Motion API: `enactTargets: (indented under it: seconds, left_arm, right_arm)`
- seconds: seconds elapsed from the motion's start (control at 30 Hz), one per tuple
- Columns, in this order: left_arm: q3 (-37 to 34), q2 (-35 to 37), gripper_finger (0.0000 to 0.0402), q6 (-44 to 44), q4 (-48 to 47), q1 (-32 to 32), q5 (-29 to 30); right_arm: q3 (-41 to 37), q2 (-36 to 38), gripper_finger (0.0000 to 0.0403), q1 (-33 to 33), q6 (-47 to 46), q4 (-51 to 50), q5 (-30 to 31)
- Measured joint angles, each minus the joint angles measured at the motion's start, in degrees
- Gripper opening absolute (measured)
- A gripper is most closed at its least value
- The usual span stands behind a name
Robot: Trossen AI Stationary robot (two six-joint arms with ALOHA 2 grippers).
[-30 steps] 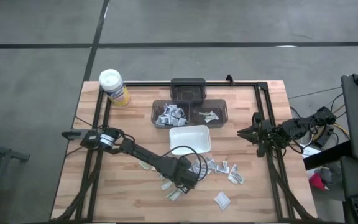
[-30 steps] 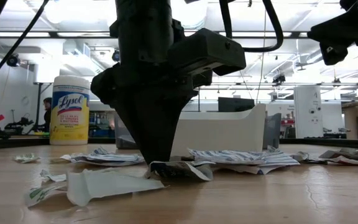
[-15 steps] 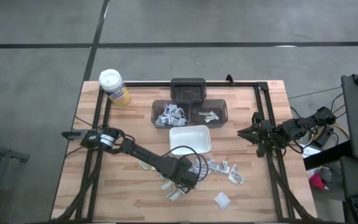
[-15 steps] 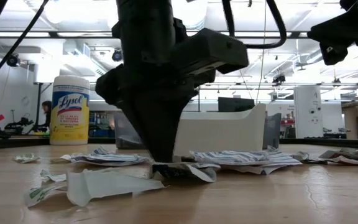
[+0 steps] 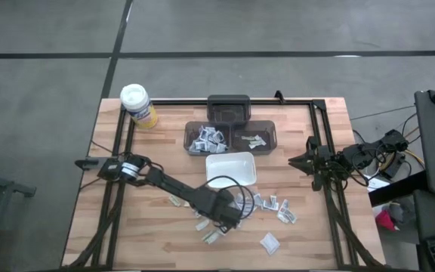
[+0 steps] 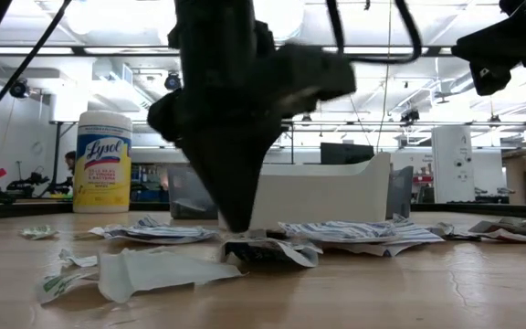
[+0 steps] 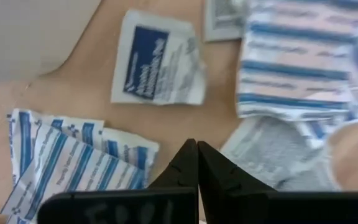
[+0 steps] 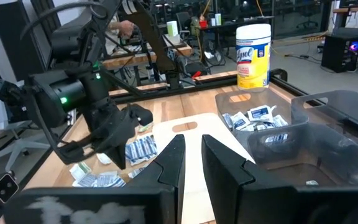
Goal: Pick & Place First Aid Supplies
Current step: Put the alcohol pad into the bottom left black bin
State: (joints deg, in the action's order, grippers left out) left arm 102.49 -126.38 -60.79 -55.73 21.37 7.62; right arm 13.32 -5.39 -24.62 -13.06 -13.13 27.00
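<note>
Packets (image 5: 267, 202) litter wooden table (image 5: 157, 242) — workshop room behind.

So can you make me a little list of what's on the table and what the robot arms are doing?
left claw: shut, tips down on the packets near the table's front
held: can't tell if a packet is pinched
right claw: waiting at the table's right edge, holding nothing
white tray: mid-table, behind the loose packets
bins: behind the tray, some packets inside
canister: yellow, white lid, back left corner
table: wood
</note>
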Motion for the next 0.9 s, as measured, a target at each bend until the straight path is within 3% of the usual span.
enactTargets:
  seconds: [0.2,0.33,0.43,0.67,0.9]
  left_arm:
    - [3.11,0.1,0.0,3.5,-0.01,0.11,0.72]
    - [3.61,0.1,0.0006,3.81,0.51,0.11,-2.29]
    - [3.03,0.1,0.0029,3.29,1.12,0.13,-5.04]
    - [2.25,0.15,0.0099,1.17,1.24,0.13,-5.33]
    - [2.24,-0.76,0.0111,1.07,1.62,0.13,-5.33]
  right_arm:
    - [0.0,0.0,0.0052,0.0,0.0,0.02,0.0]
    - [0.0,0.0,0.0052,0.0,0.0,0.02,0.0]
    - [0.0,0.0,0.0052,0.01,0.0,0.02,0.0]
    - [0.0,0.0,0.0052,0.02,0.0,0.04,0.0]
    - [0.0,0.0,0.0052,0.02,-0.06,0.09,0.0]
